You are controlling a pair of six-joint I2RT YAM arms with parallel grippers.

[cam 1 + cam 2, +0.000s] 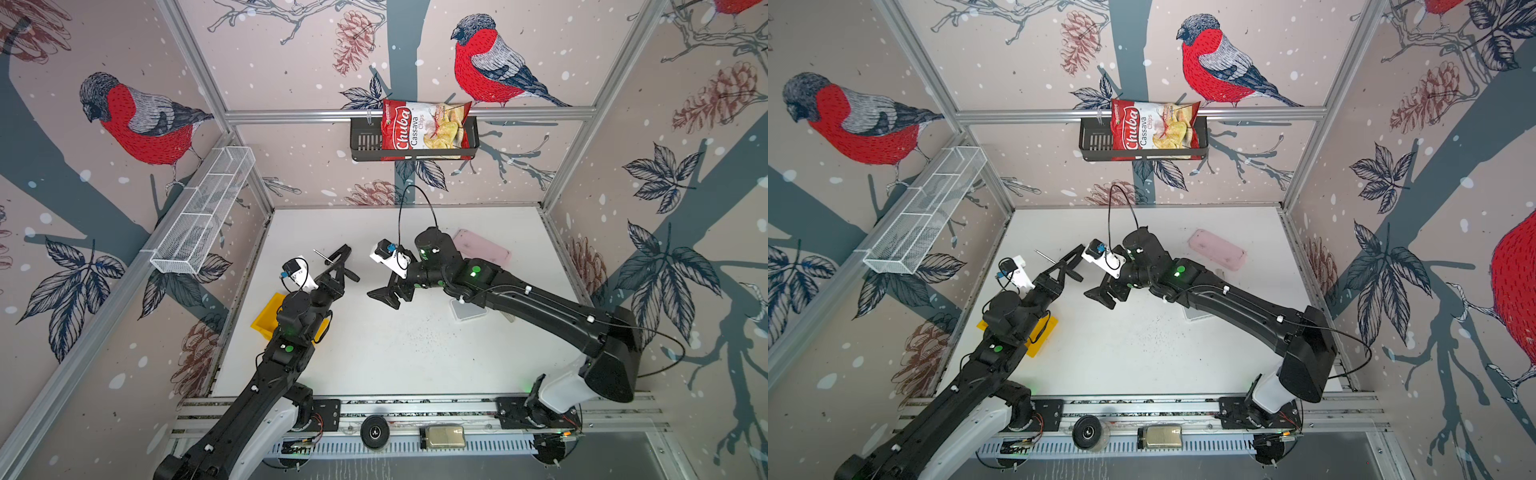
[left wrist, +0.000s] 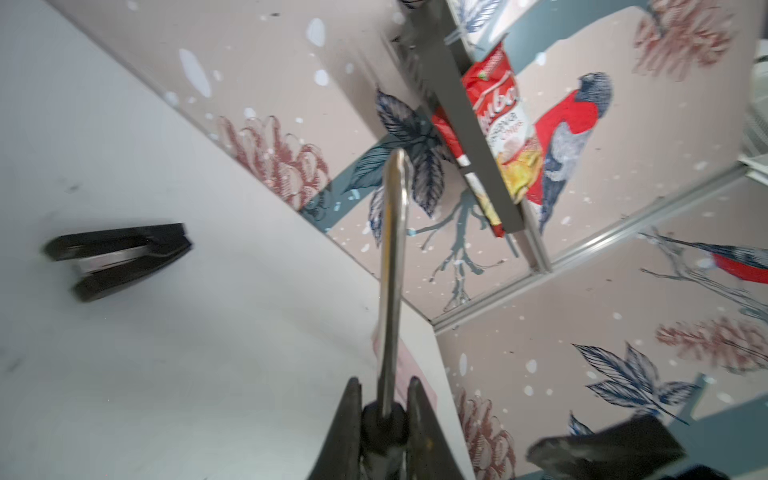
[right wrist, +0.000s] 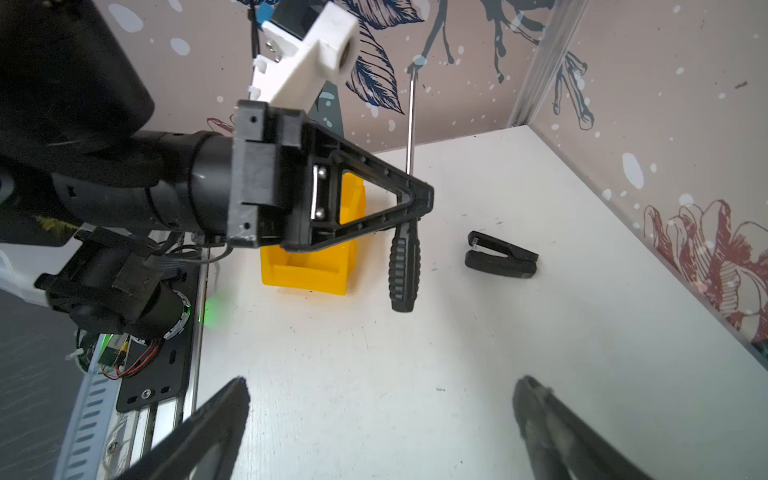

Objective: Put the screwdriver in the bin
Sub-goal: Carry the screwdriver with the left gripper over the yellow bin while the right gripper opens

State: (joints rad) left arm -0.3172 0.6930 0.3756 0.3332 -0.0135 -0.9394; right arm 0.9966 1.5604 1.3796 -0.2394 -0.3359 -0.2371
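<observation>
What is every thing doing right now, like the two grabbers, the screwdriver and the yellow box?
Left gripper: shut on the screwdriver.
Right gripper: open, holding nothing.
Screwdriver: lifted off the table, not yet in the bin.
Bin: upright on the table, screwdriver not inside.
Chips bag: standing in the black basket.
Black stapler: lying on the table, untouched.

The left arm [image 1: 291,332] hides most of the bin [image 1: 265,319] in both top views. The left wrist view blurs the black stapler [image 2: 120,257] and crops the screwdriver [image 2: 390,291] handle
</observation>
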